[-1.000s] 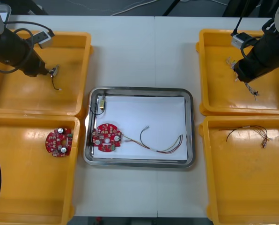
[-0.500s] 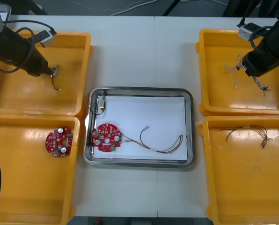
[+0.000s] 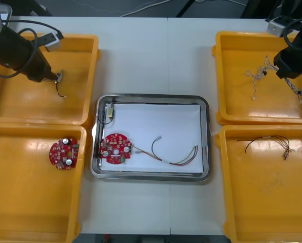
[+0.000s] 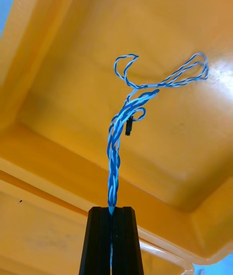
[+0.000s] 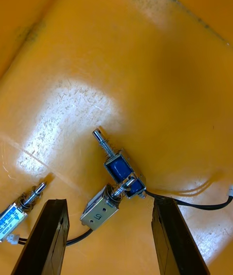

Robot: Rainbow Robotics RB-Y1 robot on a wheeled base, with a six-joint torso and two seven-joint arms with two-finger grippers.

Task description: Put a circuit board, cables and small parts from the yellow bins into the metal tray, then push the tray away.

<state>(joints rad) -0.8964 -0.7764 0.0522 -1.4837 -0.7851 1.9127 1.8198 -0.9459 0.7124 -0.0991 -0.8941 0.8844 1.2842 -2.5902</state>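
Over the far right yellow bin (image 3: 242,114), my right gripper (image 3: 284,75) (image 4: 111,229) is shut on a twisted blue and white cable (image 4: 127,102) (image 3: 257,76), whose loops trail beyond the fingertips above the bin floor. My left gripper (image 3: 57,77) (image 5: 112,229) is open low inside the far left yellow bin (image 3: 85,76). A silver small metal part (image 5: 99,207) lies between its fingers, touching a blue-bodied one (image 5: 120,168) with a black lead. The metal tray (image 3: 151,97), white inside, holds a round red circuit board (image 3: 115,148), a red and yellow cable (image 3: 174,154) and a small metal part (image 3: 109,112).
A second circuit board (image 3: 64,153) lies in the near left bin (image 3: 34,223). A thin black cable (image 3: 267,142) lies in the near right bin (image 3: 267,202). Another small metal part (image 5: 19,212) sits just outside one left finger. Bare table surrounds the tray.
My right arm has moved toward the bin's far right corner, carrying the blue and white cable with it. The left arm has barely shifted.
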